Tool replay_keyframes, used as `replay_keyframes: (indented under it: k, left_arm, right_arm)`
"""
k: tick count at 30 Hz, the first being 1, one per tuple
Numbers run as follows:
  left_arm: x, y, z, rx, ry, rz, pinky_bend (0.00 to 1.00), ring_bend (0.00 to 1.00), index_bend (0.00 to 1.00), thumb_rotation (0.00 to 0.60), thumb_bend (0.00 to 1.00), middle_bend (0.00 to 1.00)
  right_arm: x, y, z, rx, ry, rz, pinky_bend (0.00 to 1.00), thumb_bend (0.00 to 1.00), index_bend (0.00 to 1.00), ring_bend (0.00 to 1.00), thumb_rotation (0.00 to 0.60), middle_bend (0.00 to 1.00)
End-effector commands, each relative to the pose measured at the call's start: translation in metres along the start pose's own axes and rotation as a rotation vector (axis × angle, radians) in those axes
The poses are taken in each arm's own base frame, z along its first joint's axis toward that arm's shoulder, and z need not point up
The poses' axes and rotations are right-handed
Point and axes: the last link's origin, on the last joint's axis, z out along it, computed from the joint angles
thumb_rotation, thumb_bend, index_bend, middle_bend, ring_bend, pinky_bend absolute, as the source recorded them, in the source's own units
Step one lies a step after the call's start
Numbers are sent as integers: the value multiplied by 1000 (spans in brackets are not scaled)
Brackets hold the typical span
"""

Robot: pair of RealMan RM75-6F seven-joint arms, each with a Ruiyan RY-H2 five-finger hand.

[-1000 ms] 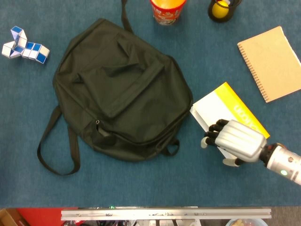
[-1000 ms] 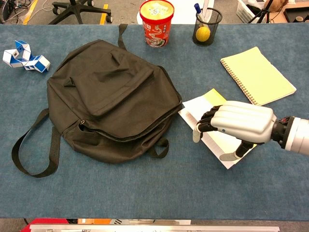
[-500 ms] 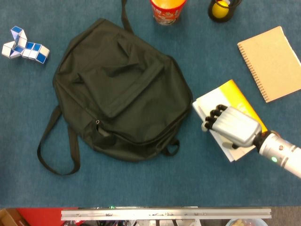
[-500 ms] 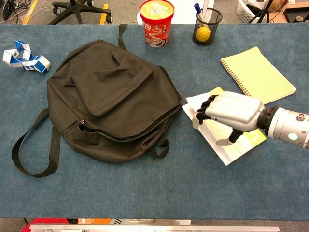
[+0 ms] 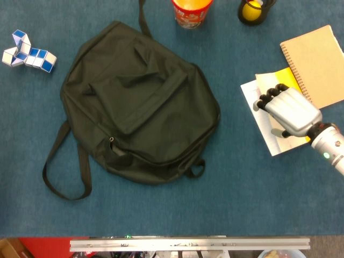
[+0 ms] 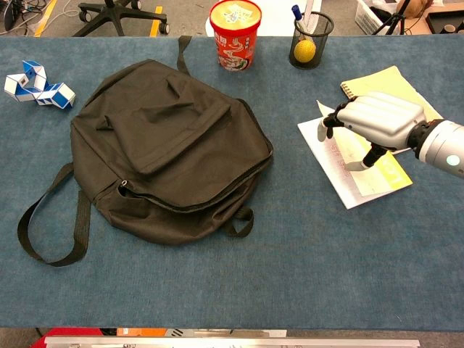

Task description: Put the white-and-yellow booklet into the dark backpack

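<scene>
Surface: blue carpet-like surface (image 6: 217,283) fills both views; beyond its far edge the chest view shows a floor and chair wheels.
Backpack: dark backpack (image 5: 137,102) (image 6: 170,145) lies flat on the left half of the surface, its straps trailing toward the near left, its zipper line running along the near edge.
Booklet: white-and-yellow booklet (image 5: 266,121) (image 6: 348,170) lies flat at my right, well apart from the backpack, its white side toward the bag and its yellow part under and behind my hand.
Right hand: my right hand (image 5: 287,110) (image 6: 373,119) rests palm-down on top of the booklet, dark fingertips (image 6: 330,123) curled down over its far-left edge, thumb pressing on the page. I cannot tell whether I am truly gripping it or only pressing on it.
Left hand: neither view shows it.
Notebook: spiral notebook (image 5: 317,64) (image 6: 377,80) lies just beyond the booklet, touching or overlapping its far corner.
Far edge: red cup (image 6: 235,32) and mesh pen pot (image 6: 312,40) holding a yellow ball.
Far left: blue-and-white twist puzzle (image 5: 29,51) (image 6: 36,83) sits near the backpack's top corner.
</scene>
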Motion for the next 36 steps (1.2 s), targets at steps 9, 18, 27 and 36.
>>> replay_keyframes:
  k: [9, 18, 27, 36]
  left_arm:
    - [-1, 2, 0, -2, -3, 3, 285, 172, 318, 600, 206, 253]
    - [-4, 9, 1, -15, -13, 6, 285, 172, 318, 600, 206, 253]
    - [-6, 13, 1, -21, -23, 8, 285, 172, 318, 600, 206, 253]
    - [-6, 9, -2, -5, -24, 3, 285, 172, 318, 600, 206, 254]
  right_arm:
    - [13, 24, -61, 52, 77, -44, 269, 109, 370, 264, 600, 384]
    - [2, 80, -92, -49, 57, -194, 262, 0, 209, 180, 600, 276]
    - [-29, 96, -90, -62, 32, -324, 121, 0, 16, 20, 600, 109]
    - [-53, 93, -79, -56, 21, -397, 11, 0, 0, 0, 600, 20]
